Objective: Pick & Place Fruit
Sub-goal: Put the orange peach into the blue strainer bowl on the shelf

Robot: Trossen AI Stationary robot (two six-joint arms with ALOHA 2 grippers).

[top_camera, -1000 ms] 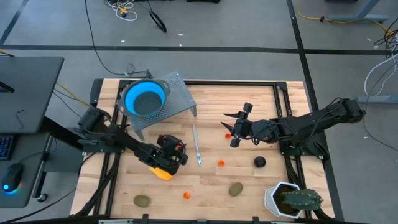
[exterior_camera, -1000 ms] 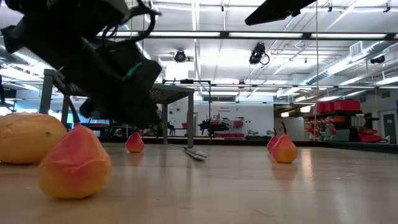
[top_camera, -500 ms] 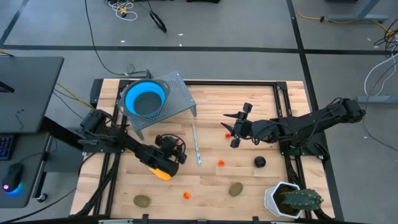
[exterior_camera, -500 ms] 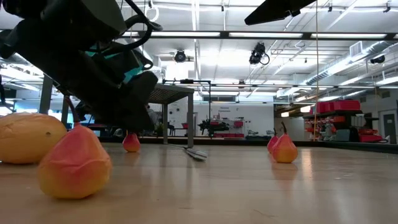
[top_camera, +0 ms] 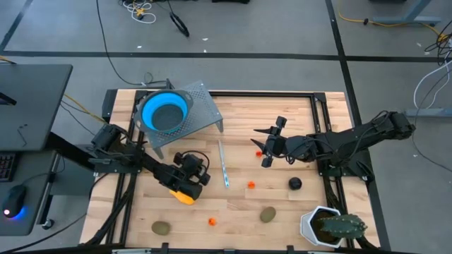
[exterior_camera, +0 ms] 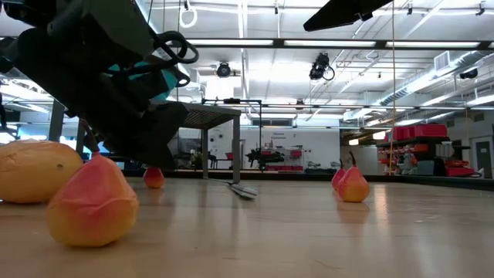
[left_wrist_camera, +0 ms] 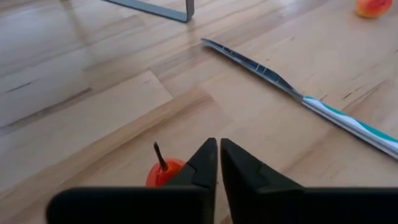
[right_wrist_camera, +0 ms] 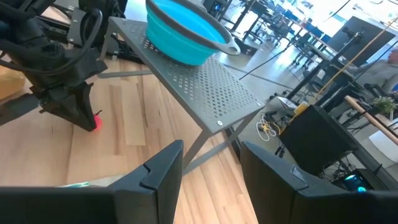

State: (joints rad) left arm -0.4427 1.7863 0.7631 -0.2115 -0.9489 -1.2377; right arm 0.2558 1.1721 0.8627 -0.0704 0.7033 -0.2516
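My left gripper (top_camera: 192, 169) is shut, its tips down at the table left of the silvery-blue stick (top_camera: 223, 164). A tiny orange-red ball with a stem (left_wrist_camera: 163, 174) sits at its fingertips (exterior_camera: 153, 177). The yellow oblong (top_camera: 185, 197) lies just near of that gripper. Two olive-brown ovals (top_camera: 161, 227) (top_camera: 268, 214), the black ball (top_camera: 294, 183) and more orange-red balls (top_camera: 251, 185) (top_camera: 210, 221) (top_camera: 258, 152) rest on the wood. My right gripper (top_camera: 267, 144) is open and hovers over the table's middle, touching nothing. My left gripper has its shut fingers pointing down at the table, and the tiny orange-red ball (left_wrist_camera: 163, 174) lies against the outer side of one finger (left_wrist_camera: 200, 163). The ball rests on the wood, stem up, partly hidden behind that finger.
A blue bowl (top_camera: 166, 113) sits on a grey perforated stand (top_camera: 201, 113) at the far left. A spiky plant in a white pot (top_camera: 332, 226) stands at the near right corner. Two orange-red balls lie between the stick and the right arm.
My left gripper, now shut, has shifted a little toward the table's left. The tiny orange-red ball at its tips has moved along the wood the same way with it. The right arm has kept still.
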